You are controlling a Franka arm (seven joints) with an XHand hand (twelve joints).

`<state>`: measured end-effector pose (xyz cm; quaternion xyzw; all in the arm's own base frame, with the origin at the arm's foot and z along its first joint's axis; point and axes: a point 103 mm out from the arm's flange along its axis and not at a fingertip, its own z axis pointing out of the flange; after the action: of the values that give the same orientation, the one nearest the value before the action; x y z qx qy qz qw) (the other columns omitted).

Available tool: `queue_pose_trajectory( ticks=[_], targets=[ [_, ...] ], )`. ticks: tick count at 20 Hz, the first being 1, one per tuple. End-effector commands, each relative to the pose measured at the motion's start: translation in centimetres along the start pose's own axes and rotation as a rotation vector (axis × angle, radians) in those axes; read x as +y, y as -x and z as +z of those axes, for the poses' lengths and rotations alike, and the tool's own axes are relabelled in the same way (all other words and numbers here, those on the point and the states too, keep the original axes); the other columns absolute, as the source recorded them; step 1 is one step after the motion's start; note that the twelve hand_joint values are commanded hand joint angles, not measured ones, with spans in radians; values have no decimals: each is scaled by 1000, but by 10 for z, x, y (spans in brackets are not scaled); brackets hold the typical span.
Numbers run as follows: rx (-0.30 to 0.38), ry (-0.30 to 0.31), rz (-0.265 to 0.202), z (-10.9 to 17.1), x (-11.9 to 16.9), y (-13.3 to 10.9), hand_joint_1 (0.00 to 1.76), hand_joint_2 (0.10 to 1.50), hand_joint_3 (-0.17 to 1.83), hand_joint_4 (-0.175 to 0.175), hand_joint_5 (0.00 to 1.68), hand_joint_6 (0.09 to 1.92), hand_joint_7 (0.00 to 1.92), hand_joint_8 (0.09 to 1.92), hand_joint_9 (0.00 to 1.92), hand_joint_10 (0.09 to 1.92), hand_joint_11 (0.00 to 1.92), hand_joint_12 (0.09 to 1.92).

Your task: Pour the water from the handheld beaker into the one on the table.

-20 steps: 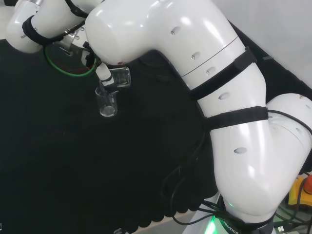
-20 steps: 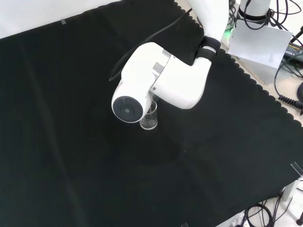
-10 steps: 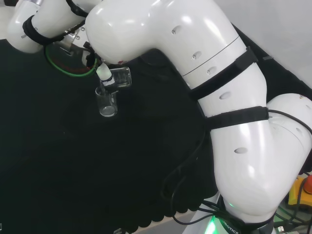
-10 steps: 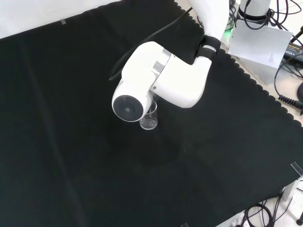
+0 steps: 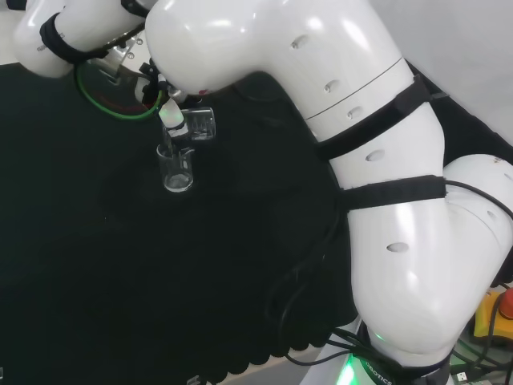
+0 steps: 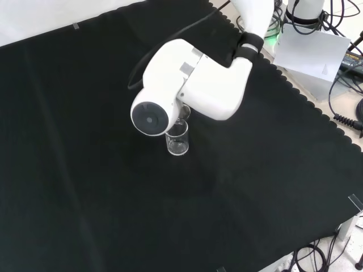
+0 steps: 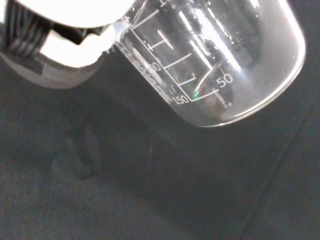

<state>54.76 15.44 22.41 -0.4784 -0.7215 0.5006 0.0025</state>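
Observation:
In the head view the hand (image 5: 170, 119) is curled round a clear handheld beaker (image 5: 200, 124), which lies tipped almost on its side. Just below its mouth a second clear beaker (image 5: 176, 169) stands upright on the black cloth. The wrist view shows the handheld beaker (image 7: 215, 55) close up, tilted, with printed scale marks and one finger (image 7: 65, 42) against its wall. I cannot tell how much water is in it. In the front view the table beaker (image 6: 177, 139) stands just below the arm's white link (image 6: 187, 88), which hides the hand. A sliver of the handheld beaker (image 6: 185, 111) shows above it.
A green cable loop (image 5: 112, 108) hangs from the arm by the wrist in the head view. In the front view a white box (image 6: 311, 54) and cables (image 6: 346, 113) sit beyond the cloth's scalloped right edge. Wide black cloth (image 6: 85, 187) spreads left and front of the beakers.
The arm's link and the hand with the handheld beaker have shifted slightly upward, so more of the table beaker shows in the front view. The table beaker has stayed in place.

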Motion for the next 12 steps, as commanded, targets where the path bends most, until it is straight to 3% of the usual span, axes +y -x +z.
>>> queue_pose_trajectory(
  ticks=[1,12],
  targets=[
    [66,42,-25,3,-1,4,1115,724,553,175,1249,675,1709,87,1574,87,1138,869],
    [176,112,-58,14,-5,13,1114,722,557,175,1247,680,1710,87,1574,87,1140,869]
  ],
)
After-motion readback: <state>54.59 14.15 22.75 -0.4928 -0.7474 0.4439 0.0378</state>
